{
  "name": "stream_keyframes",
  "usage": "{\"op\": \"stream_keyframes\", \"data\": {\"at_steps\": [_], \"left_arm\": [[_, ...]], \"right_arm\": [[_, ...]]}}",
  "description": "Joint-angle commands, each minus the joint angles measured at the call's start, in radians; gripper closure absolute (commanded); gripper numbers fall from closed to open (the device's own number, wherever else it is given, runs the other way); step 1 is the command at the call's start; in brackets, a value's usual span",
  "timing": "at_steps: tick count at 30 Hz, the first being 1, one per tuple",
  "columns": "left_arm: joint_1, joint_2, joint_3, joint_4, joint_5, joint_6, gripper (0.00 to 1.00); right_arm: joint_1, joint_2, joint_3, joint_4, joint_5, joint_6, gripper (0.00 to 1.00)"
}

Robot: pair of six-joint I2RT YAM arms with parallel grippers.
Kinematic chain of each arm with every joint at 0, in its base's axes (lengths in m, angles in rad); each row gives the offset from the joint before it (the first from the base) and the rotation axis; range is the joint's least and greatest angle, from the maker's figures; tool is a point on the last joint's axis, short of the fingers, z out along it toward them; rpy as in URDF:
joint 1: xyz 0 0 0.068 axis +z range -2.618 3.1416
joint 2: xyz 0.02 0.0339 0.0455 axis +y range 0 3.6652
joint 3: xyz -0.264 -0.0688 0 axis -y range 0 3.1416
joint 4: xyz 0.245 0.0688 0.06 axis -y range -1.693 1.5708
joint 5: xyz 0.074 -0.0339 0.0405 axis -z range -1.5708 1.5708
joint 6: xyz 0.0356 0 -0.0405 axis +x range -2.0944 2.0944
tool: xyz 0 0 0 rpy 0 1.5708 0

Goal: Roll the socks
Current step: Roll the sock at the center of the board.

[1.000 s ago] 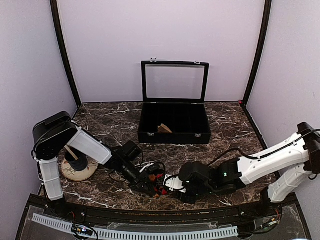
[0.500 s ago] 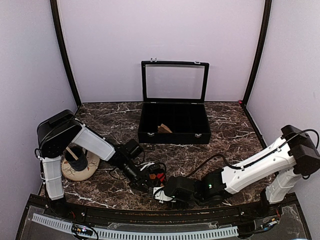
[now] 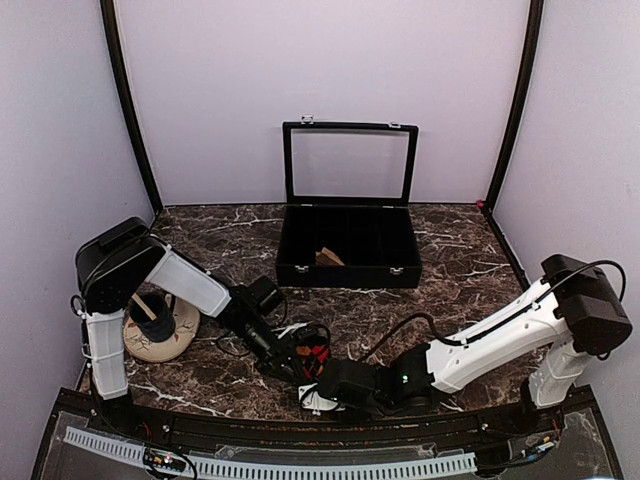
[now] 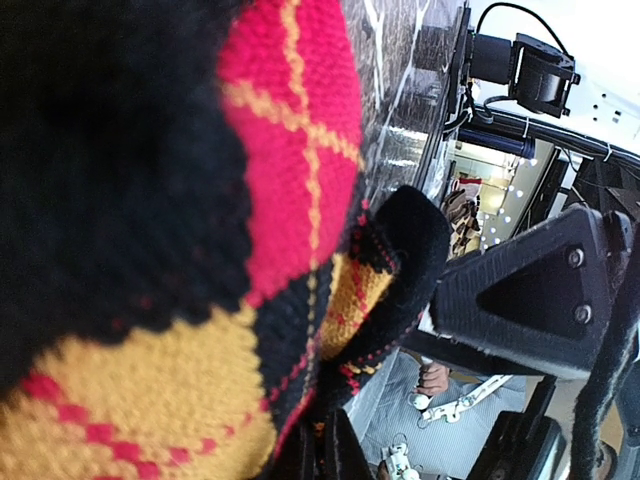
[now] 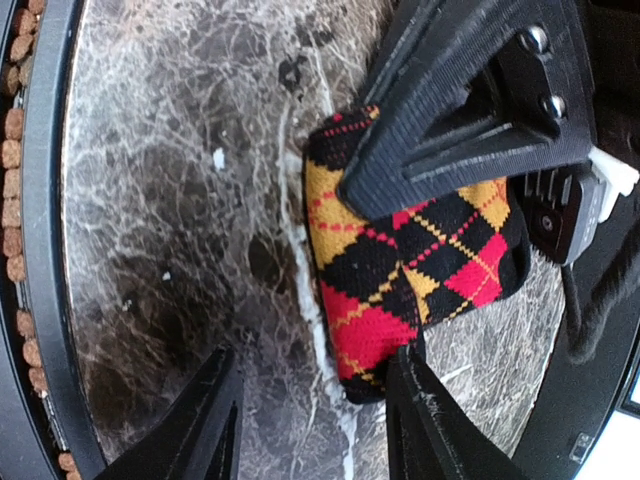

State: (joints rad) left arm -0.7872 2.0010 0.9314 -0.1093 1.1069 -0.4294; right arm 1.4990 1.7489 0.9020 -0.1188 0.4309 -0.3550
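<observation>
**Argyle sock** point(image 5: 400, 270): knit fabric with black, red and orange-yellow diamonds crossed by thin lines. It lies on the surface close to the near edge, about midway between the left and right edges. The right wrist view shows it gathered into a short, thick bundle with the black cuff edge at one end. The left wrist view is about half filled by its weave, with a black-edged fold curling outward.

**Left gripper** point(image 3: 298, 368): reaches in low from the left side. Its jaws are closed on the argyle sock. From the right wrist, one black finger lies across the top of the bundle with its tip on the fabric.

**Right gripper** point(image 5: 312, 352): reaches in low from the right side, along the near edge. Its jaws are apart and hold nothing. The end of the sock sits just ahead of them, and one finger is at the fabric's edge; I cannot tell if it touches.

**Surface** point(image 3: 450, 260): dark marble with white veins.

**Black compartment case** point(image 3: 300, 272): stands at the far middle of the surface with its glazed lid upright. A tan-brown item point(image 3: 327, 257) sits in a front compartment, too small to identify.

**Round wooden base** point(image 3: 150, 345): sits by the left edge and carries a dark object, partly hidden by the left arm.
</observation>
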Motion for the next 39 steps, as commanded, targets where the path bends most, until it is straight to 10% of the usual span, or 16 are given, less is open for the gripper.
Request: {"op": "stream_keyframes", "data": {"at_steps": [1, 36, 39], "left_arm": [[0.016, 0.034, 0.011, -0.073, -0.029, 0.033, 1.0], [0.045, 0.045, 0.017, -0.102, -0.016, 0.066, 1.0], [0.048, 0.018, 0.01, -0.1, -0.068, 0.055, 0.87]], "right_arm": [[0.005, 0.024, 0.032, 0.044, -0.008, -0.042, 0.55], [-0.137, 0.135, 0.062, -0.068, -0.207, 0.03, 0.92], [-0.16, 0.134, 0.088, -0.106, -0.268, 0.05, 0.93]]}}
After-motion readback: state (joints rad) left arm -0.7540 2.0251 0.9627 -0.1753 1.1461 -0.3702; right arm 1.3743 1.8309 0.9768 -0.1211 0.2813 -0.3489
